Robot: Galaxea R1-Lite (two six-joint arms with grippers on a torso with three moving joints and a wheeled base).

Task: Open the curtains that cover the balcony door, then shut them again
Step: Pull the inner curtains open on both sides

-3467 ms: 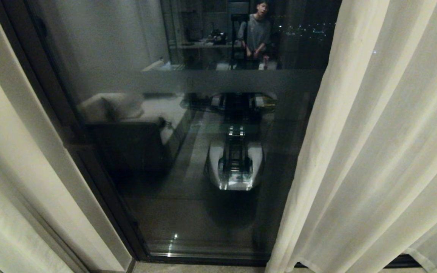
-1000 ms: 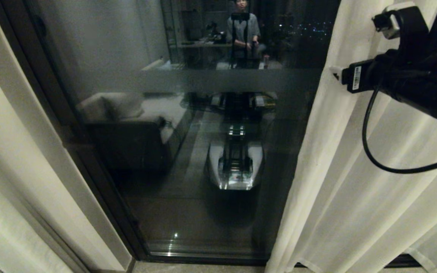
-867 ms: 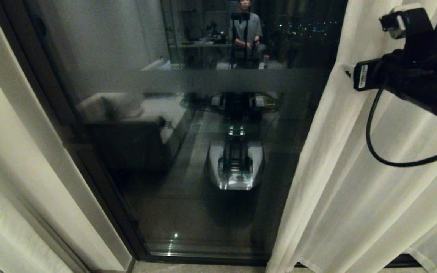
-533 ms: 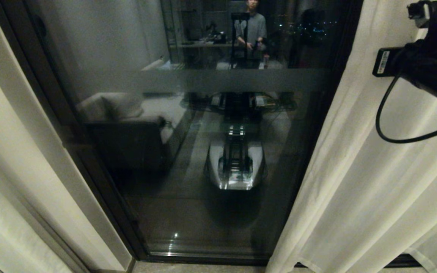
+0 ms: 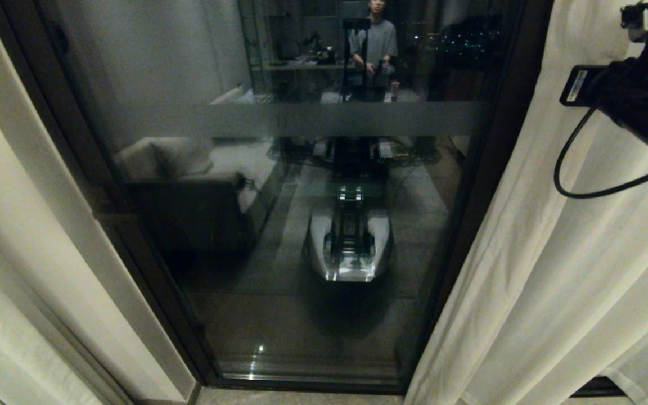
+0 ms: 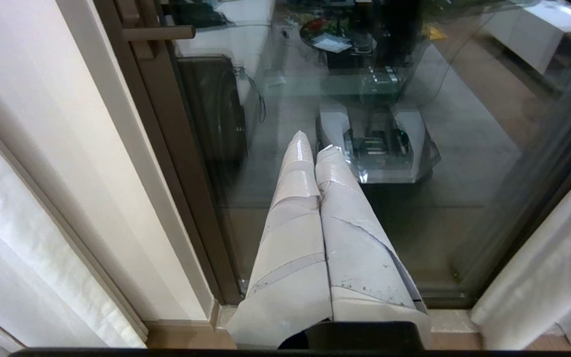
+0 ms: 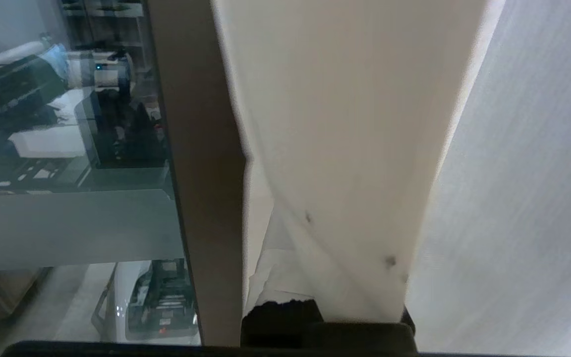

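Observation:
The balcony door [image 5: 301, 197] fills the middle of the head view, dark glass with a frosted band in a dark frame [image 5: 504, 140]. Cream curtains hang at both sides, one panel on the left [image 5: 14, 253] and one on the right [image 5: 554, 253]. My right arm's wrist [image 5: 633, 90] is high at the right panel's inner edge. In the right wrist view my right gripper [image 7: 310, 267] is shut on a fold of the curtain [image 7: 345, 124], which covers most of its fingers; a sheer layer [image 7: 523, 198] hangs beside it. My left gripper [image 6: 310, 141] is shut and empty, low before the glass.
The glass reflects my own base [image 5: 349, 247], a sofa [image 5: 189, 185] and a standing person [image 5: 377, 45]. The floor sill [image 5: 301, 396] runs along the door's foot. A brown handle [image 6: 159, 33] sticks out from the door's left frame.
My right arm came in from the right and shut on the right curtain's edge. It has since moved right with the fabric, uncovering the door's right frame. The left arm has not moved.

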